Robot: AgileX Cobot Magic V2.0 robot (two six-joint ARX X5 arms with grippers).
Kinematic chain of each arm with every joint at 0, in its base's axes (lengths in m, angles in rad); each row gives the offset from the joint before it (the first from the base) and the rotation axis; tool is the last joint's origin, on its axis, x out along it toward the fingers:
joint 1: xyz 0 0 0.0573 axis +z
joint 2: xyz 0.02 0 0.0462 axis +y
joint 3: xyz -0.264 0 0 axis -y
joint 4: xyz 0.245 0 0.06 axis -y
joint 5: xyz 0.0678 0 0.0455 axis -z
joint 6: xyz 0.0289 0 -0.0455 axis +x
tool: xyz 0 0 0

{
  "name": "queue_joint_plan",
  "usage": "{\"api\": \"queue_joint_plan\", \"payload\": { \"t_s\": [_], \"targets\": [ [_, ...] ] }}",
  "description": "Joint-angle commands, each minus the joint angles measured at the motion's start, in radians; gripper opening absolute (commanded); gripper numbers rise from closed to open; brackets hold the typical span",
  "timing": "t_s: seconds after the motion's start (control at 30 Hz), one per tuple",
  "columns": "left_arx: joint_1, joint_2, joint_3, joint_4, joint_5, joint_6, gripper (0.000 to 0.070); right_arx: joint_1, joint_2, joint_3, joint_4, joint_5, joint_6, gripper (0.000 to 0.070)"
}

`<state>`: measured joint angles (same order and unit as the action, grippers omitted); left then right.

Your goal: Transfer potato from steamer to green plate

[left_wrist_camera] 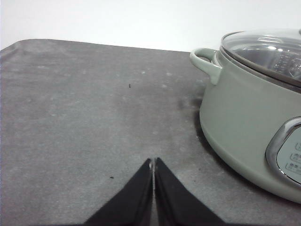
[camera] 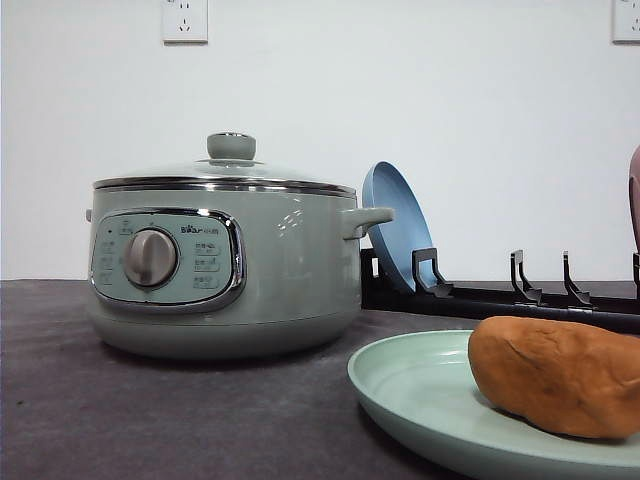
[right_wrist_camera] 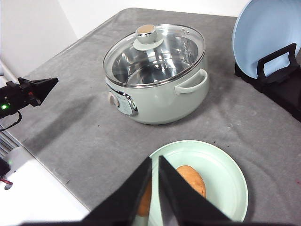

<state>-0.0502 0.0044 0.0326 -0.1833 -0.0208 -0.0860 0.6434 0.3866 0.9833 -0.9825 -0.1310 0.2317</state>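
Worktop [camera: 150,410]: grey, matte; carries everything listed.

Steamer [camera: 225,265]: sage-green pot, glass lid seated, green knob on top. In the right wrist view the bare steel interior shows through the lid, with nothing inside. Cut off at the frame edge in the left wrist view.

Rack [camera: 500,295]: black dish rack behind, holding a blue plate [camera: 398,225] on edge. Its far end runs out of frame.

Green plate [camera: 420,385]: flat on the worktop, near the steamer but apart from it. Partly cropped in the front view.

Potato [camera: 560,375]: orange-brown, lying on the green plate. Transfer judged complete; only withdrawal of the arms appears left. In the right wrist view, part of it is hidden behind the fingers.

Right tool [right_wrist_camera: 154,188]: fingers drawn nearly together with a thin gap, holding nothing, above the plate's near side; probably clear of the potato, though the overlap makes this uncertain.

Left tool [left_wrist_camera: 153,188]: fingers pressed together, empty, over bare worktop beside the steamer.
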Motion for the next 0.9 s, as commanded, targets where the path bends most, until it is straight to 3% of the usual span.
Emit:
{"api": "queue_joint_plan", "payload": {
  "t_s": [0.0,0.87],
  "targets": [
    [0.0,-0.002,-0.021,-0.005,0.003,0.02,0.0,0.009,0.003,0.012,0.011,0.001,-0.005,0.0013],
    [0.0,-0.001,-0.021,-0.005,0.002,0.02,0.0,-0.011,-0.001,0.005,0.017,0.027,-0.023,0.0013]
  ]
}}
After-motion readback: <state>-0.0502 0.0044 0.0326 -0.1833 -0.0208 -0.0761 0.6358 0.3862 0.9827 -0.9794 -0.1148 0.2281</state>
